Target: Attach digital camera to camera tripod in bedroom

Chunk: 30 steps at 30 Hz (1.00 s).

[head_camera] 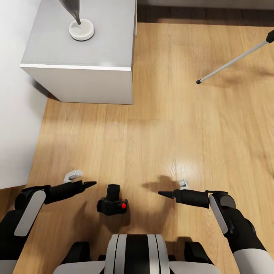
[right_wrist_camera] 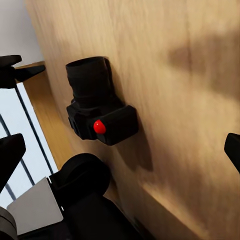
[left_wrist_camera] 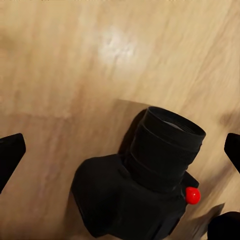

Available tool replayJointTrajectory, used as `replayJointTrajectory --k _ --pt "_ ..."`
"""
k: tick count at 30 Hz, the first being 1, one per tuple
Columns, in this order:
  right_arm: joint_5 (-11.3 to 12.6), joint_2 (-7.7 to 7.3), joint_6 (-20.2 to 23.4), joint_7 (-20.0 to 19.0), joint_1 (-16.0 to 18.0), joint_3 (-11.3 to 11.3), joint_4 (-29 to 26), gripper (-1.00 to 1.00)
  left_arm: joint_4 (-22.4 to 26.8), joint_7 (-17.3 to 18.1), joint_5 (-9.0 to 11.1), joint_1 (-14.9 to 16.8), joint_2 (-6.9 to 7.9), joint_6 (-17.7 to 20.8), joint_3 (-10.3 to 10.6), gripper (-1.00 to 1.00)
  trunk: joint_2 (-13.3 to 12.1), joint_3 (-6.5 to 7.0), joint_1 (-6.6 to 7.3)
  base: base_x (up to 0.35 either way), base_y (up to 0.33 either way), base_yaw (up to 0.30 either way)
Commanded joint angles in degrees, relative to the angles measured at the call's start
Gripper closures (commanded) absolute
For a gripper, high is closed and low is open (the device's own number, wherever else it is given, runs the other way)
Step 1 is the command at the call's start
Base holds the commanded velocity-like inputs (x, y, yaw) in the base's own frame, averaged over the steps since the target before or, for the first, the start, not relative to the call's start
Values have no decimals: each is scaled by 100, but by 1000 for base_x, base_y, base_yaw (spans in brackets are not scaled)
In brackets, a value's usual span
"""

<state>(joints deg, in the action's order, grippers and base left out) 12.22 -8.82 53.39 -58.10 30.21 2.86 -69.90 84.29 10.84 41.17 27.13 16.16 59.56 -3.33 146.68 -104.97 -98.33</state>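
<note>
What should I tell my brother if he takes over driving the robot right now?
Left gripper: open, empty, beside the digital camera.
Right gripper: open, empty, on the camera's other side.
The camera lies on the wood floor just ahead of the robot's base, red button showing.
One camera tripod leg shows far ahead on the right.
Done: nothing picked up.
Left: grab the camera, carry it to the tripod, attach it.
</note>
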Motion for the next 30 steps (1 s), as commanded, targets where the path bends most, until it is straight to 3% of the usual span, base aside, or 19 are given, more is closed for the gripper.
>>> replayJointTrajectory --k 1,7,8,13,24,30 --pt "0 2 23 -17 1 4 6 -100 -17 15 -116 2 26 7 13 -100 1 -3 1 0 0 0" --pt "-1 3 23 -15 2 4 10 -100 11 41 -382 2 173 -157 192 -100 1 -3 1 0 0 0" --pt "-1 3 23 -11 1 4 11 -100 31 194 -507 2 313 -344 361 -100 1 -3 1 0 0 0" --pt "-1 3 23 -9 2 4 11 -100 4 552 -556 2 471 -701 551 -100 1 -3 1 0 0 0" --pt "-1 4 23 -2 2 4 12 -100 -61 1109 -601 2 619 -1212 550 -100 1 -3 1 0 0 0" --pt "-1 9 23 1 2 4 12 -100 -65 1290 -808 2 701 -1641 846 -100 1 -3 1 0 0 0"
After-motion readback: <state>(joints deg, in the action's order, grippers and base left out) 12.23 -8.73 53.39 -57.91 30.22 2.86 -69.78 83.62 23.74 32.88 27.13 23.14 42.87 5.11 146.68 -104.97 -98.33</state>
